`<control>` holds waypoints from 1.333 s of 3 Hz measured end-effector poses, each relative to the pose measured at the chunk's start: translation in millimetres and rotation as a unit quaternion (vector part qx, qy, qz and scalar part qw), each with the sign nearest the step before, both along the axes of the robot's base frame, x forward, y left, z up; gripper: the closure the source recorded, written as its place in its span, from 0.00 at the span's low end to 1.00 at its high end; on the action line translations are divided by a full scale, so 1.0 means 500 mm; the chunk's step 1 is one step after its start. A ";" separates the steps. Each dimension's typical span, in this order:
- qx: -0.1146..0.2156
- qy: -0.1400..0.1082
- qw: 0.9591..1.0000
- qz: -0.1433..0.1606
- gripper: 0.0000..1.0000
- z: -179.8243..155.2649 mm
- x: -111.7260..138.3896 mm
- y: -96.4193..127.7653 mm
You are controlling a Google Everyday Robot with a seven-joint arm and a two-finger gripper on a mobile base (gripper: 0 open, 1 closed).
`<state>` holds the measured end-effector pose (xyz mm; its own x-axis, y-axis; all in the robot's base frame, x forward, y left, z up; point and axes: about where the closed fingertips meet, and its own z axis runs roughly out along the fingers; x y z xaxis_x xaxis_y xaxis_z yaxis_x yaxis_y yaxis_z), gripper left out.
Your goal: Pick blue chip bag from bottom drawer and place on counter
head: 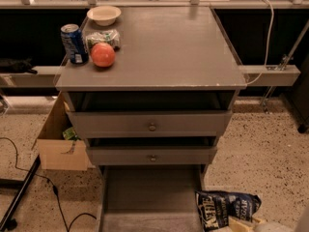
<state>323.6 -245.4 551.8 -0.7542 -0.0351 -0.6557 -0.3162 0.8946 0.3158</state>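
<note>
A crumpled blue chip bag (227, 208) shows at the lower right of the camera view, its left end overlapping the right wall of the open bottom drawer (150, 197) and the rest of it out over the speckled floor (260, 149). The robot's hand (244, 224) is only a pale sliver at the bottom edge, touching the bag's underside; it is closed on the bag. The two upper drawers (152, 127) stand partly open. On the desk (174, 47), along its left side, stand a blue soda can (74, 43), a cream bowl (104, 15), a green-and-white packet (104, 36) and a red fruit (103, 55). A cardboard box (58, 146) sits on the floor to the left
</note>
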 end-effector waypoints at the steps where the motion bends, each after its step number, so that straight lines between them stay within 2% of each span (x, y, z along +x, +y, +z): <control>1: 0.023 -0.071 0.997 0.015 1.00 0.083 -0.034 -0.008; 2: 0.052 -0.151 0.987 0.028 1.00 0.162 -0.072 -0.018; 3: 0.071 -0.181 0.981 0.026 1.00 0.197 -0.085 -0.020; 4: 0.071 -0.181 0.981 0.026 1.00 0.197 -0.084 -0.019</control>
<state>281.5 -254.9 650.4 -0.4706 0.0436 -0.8813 -0.4751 0.8291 0.2947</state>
